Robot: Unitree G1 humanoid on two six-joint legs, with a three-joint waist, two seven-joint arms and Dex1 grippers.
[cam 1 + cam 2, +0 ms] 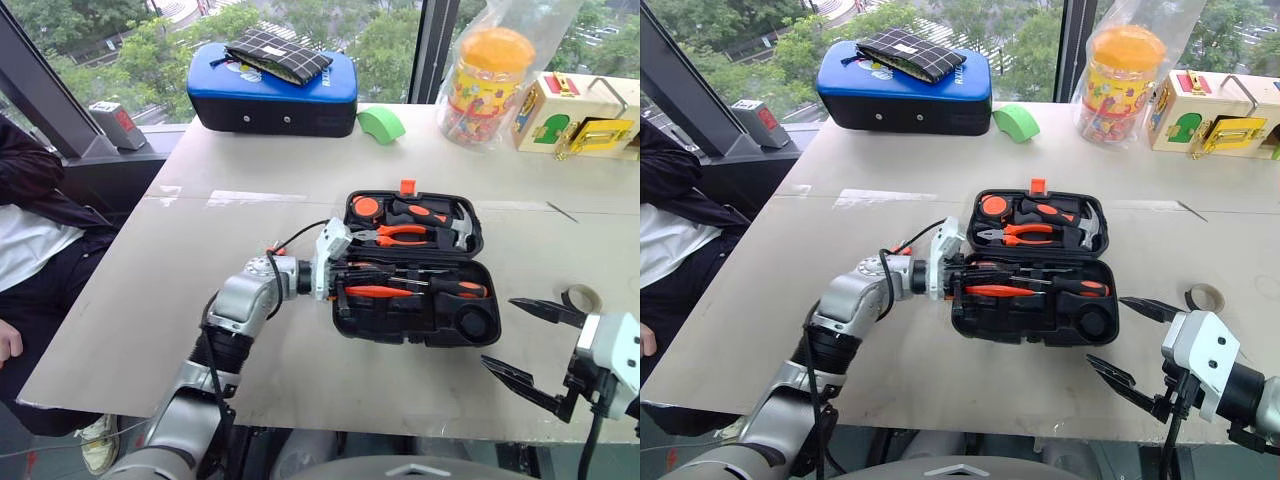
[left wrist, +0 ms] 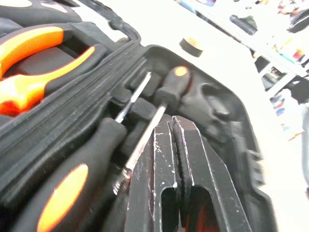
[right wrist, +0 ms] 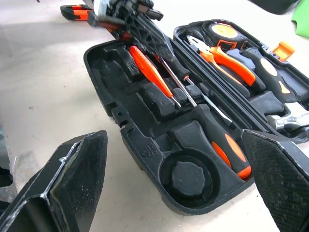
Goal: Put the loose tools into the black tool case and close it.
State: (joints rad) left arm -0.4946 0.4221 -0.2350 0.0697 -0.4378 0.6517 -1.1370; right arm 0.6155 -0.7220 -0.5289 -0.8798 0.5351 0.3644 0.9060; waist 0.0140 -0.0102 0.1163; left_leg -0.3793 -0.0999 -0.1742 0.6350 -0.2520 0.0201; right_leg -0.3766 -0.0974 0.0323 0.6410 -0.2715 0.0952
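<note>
The black tool case [image 1: 400,326] lies open in the middle of the table, with its orange latch [image 1: 407,187] at the far edge. In its near half rest an all-orange tester screwdriver [image 3: 149,70] and two slim screwdrivers, one with its orange-and-black handle [image 3: 227,145] towards the right end. My left gripper [image 1: 345,279] is shut, its fingertips [image 2: 166,133] lying over the screwdriver shafts at the left end of that half; I see nothing gripped. An orange-and-black object [image 3: 73,11], possibly the utility knife, lies on the table behind that wrist. My right gripper [image 1: 527,345] hangs open, empty, off the case's near right corner.
Pliers [image 1: 405,234], a hammer and a tape measure fill the case's far half. A grey tape roll [image 1: 583,297] lies right of the case. At the back stand a blue padded case [image 1: 272,90], a green arch-shaped block, a jar [image 1: 490,85] and a wooden box [image 1: 575,115]. A person [image 1: 25,230] sits at left.
</note>
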